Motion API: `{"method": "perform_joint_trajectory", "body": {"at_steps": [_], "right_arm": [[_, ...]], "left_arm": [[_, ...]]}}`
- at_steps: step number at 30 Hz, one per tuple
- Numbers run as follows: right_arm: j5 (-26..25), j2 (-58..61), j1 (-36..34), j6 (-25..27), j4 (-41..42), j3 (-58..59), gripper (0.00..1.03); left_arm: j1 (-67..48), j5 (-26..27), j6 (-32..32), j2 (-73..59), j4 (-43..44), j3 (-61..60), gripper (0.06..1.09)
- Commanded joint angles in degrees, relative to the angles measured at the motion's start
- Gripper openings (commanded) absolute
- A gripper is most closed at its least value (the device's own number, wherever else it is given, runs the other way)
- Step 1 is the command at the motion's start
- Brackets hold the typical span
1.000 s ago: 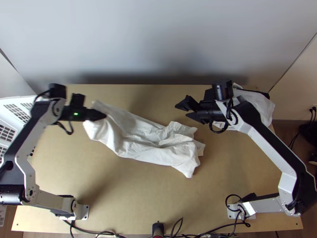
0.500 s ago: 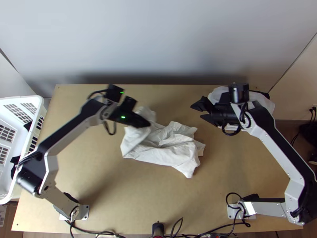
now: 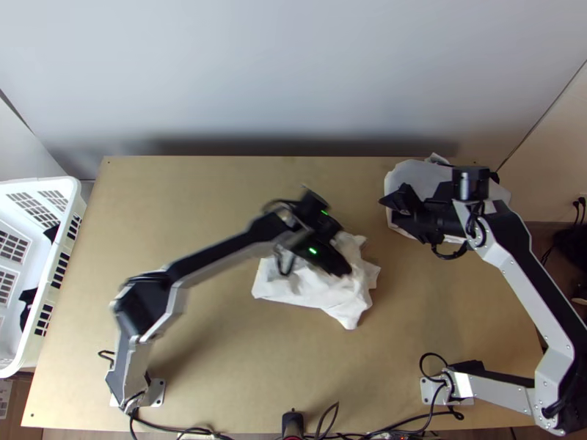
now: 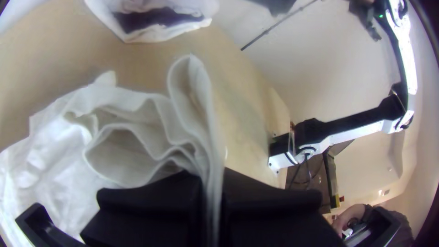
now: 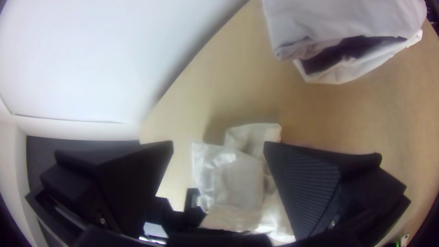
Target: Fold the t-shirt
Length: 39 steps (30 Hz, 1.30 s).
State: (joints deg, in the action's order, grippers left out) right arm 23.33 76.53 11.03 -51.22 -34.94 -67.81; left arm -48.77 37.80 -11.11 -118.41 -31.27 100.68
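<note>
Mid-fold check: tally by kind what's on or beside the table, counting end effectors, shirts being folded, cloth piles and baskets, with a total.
End effectors: 2 (left end effector, right end effector)
T-shirt being folded: 1
Cloth pile: 1 (pieces within it: cannot tell)
Basket: 1
Total: 5

From overhead we see the crumpled white fabric t-shirt (image 3: 352,312) lying bunched near the middle of the light wooden table (image 3: 183,198). The left arm stretches across to it, with its black left gripper (image 3: 343,268) over the cloth. Our black right gripper (image 3: 392,208) hangs by the white cloth bundle (image 3: 417,173) near the far right corner, its flat fingers apart. At the view's left edge we have the white plastic slatted basket (image 3: 72,192), with dark cloth (image 3: 28,297) inside.
</note>
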Motion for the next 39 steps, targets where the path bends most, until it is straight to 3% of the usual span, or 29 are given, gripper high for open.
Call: {"method": "perform_joint_trajectory", "body": {"at_steps": [1,3,14,22,25,27,30,33,36,39], "right_arm": [[-0.74,-2.18,-1.27,-0.55,-0.22,1.37,0.92],[-0.74,-2.44,-1.27,-0.55,-0.31,0.93,0.92],[-1.1,-2.44,-2.15,-0.19,-0.48,-0.48,0.97],[-1.01,-1.03,0.14,-1.25,-0.13,-1.1,0.97],[0.31,0.81,5.06,-3.53,-1.45,-0.83,0.97],[3.21,2.66,9.01,-4.15,-3.29,-0.3,0.97],[6.9,5.29,14.02,-6.79,-3.38,1.98,0.96],[8.04,8.81,18.86,-7.58,-3.38,4.27,0.96],[9.8,14.35,18.86,-8.63,-3.38,5.67,0.96],[10.95,18.92,14.55,-8.54,-3.38,6.02,0.96]], "left_arm": [[-7.83,-2.21,-2.68,-12.46,0.59,8.83,0.36],[-8.71,-2.12,-2.33,-14.3,0.86,10.67,1.07],[-2.29,-1.77,-9.98,-3.85,6.74,12.69,1.04],[5.27,-0.89,-13.14,3.19,5.43,12.17,1.04],[10.01,-4.05,-9.28,4.5,1.3,8.74,1.04],[13.09,-7.74,-2.25,5.65,-2.13,4.08,1.04],[17.05,-11.35,7.33,8.63,-2.48,-6.55,1.04],[19.95,-13.19,12.17,11.1,-0.73,-15.43,1.04],[21.35,-14.69,14.28,11.89,0.33,-20.26,1.04],[21.26,-17.06,14.81,11.97,2.35,-23.34,1.04]]}}
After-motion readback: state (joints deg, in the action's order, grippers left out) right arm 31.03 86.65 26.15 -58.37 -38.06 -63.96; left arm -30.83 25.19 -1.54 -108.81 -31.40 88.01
